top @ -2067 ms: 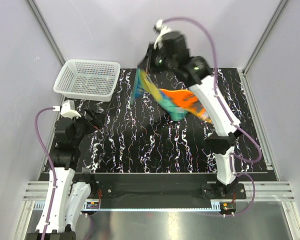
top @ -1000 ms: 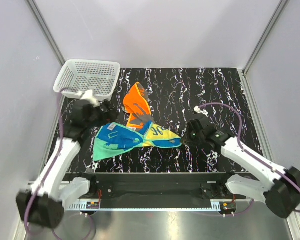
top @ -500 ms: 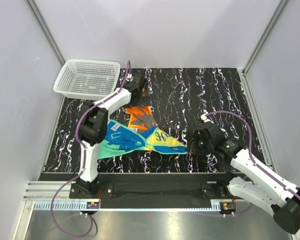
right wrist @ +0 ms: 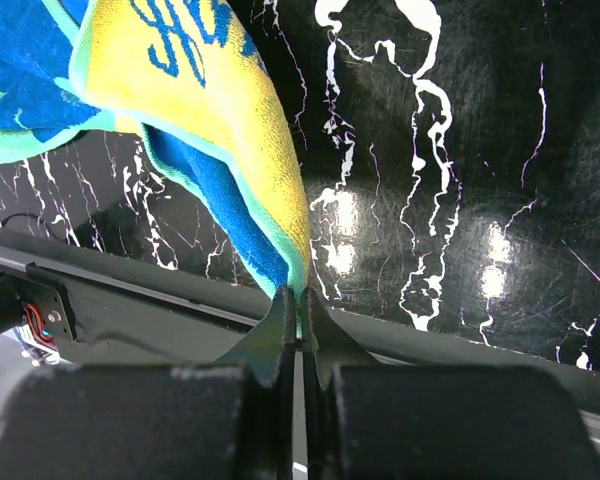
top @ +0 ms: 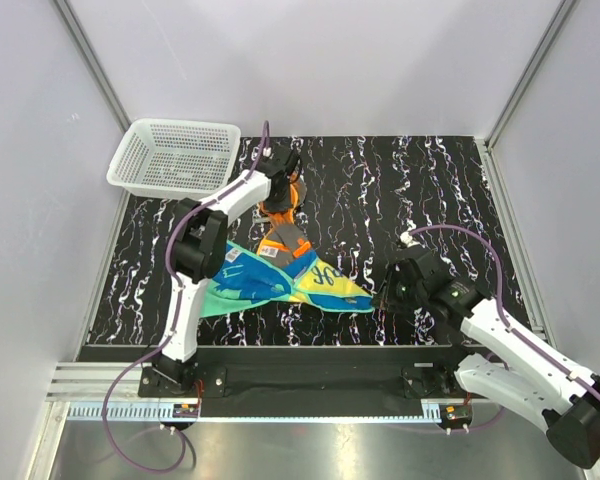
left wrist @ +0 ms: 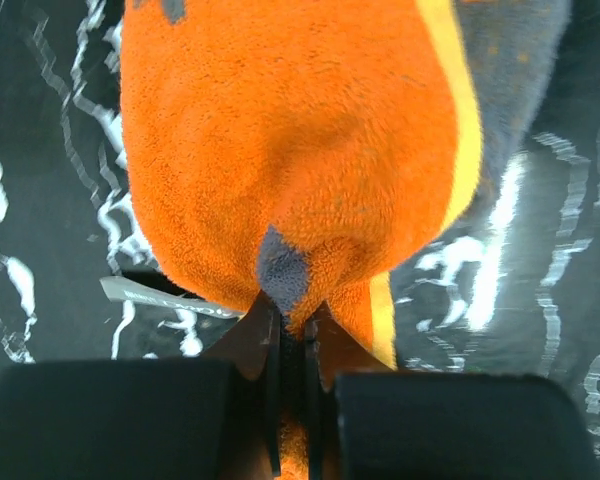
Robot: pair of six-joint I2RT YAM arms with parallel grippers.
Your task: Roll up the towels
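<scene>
Between the closed jaws of the left end effector [left wrist: 290, 318] sits a pinched edge of the orange towel [left wrist: 280, 150], bunched just ahead of it on the desk [top: 400, 190]. Over to the right end effector [right wrist: 300, 300]: it's clamped on a corner of the yellow towel [right wrist: 195, 95], cloth trailing ahead-left. Looks like they're pulling the overlapping towels apart before rolling.

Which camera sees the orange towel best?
The left wrist view: the orange towel fills it, pinched in the left gripper. The top view shows it small, partly hidden by the arm. The right wrist view misses it.
</scene>
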